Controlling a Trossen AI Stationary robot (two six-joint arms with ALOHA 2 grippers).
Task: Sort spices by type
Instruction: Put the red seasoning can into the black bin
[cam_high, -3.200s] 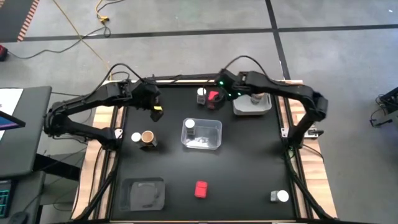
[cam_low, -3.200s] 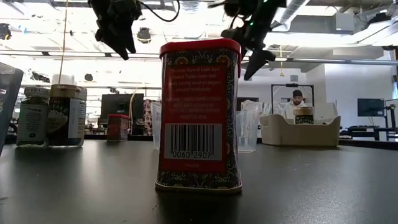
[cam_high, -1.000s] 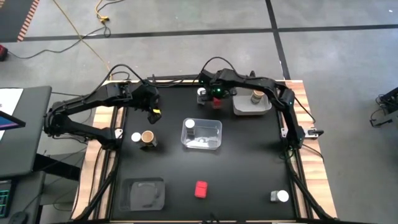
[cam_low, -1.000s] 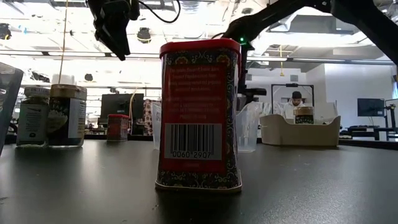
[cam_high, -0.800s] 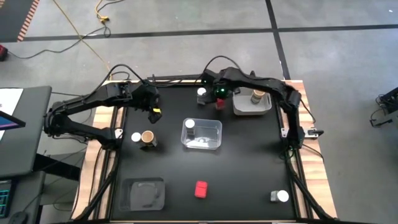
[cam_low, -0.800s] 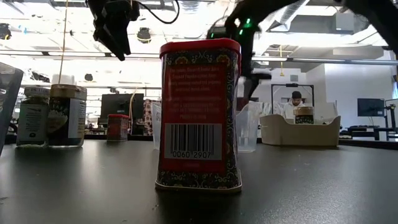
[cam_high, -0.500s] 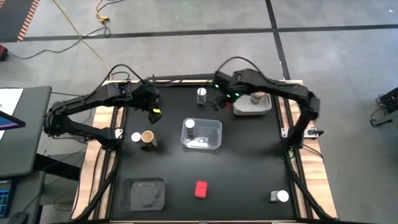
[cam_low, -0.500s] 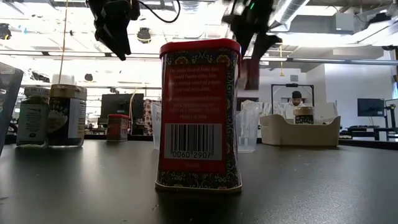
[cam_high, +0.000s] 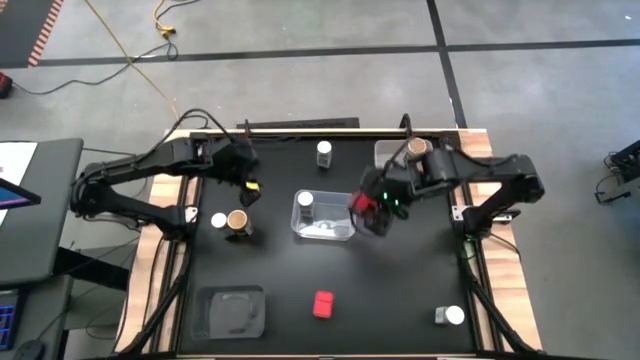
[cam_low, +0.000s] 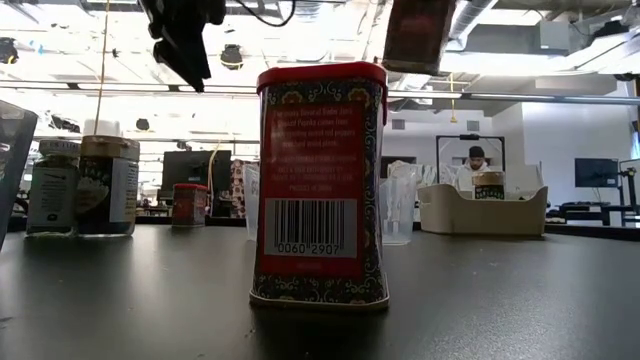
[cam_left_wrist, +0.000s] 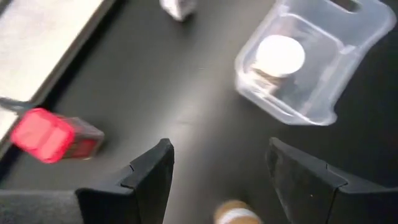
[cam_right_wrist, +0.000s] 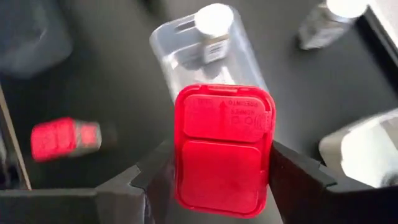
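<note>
Right wrist view alone shows right gripper (cam_right_wrist: 221, 171) fingers clamped on red box (cam_right_wrist: 224, 149); clear tray (cam_right_wrist: 208, 56) just beyond

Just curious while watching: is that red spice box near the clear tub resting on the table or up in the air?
In the air. The right gripper is shut on the red box, whose lid sits between its fingers.

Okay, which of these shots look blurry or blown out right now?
Low view: ceiling lights glare white behind the sharp red spice tin; the lifted tin at the top edge is smeared. Left wrist view: the clear tray is soft. Right wrist view: the held red tin is fairly sharp, the background blurred.
</note>
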